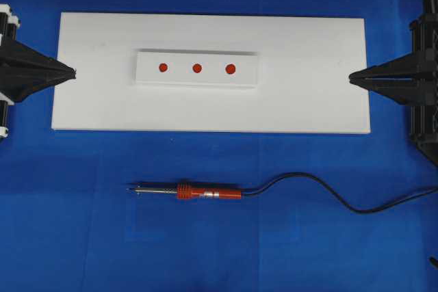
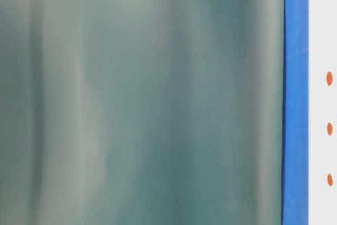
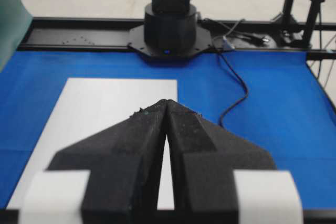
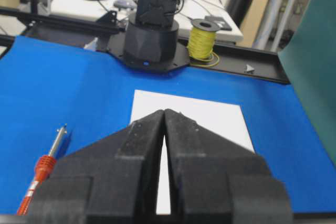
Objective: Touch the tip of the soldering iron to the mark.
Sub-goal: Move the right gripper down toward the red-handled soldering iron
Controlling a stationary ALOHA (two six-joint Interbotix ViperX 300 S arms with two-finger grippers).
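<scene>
With both my left gripper [image 1: 72,72] and right gripper [image 1: 352,77] closed and empty, the red-handled soldering iron [image 1: 188,191] lies ungrasped near the bench's front edge, so I must grasp it before reaching the middle red mark [image 1: 197,68].

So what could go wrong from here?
The soldering iron is thin and lies flat on the blue cloth, so closing on it cleanly may be hard. Its long cord could drag and twist it. The middle red dot has a twin on each side, so the tip might touch the wrong one.
</scene>
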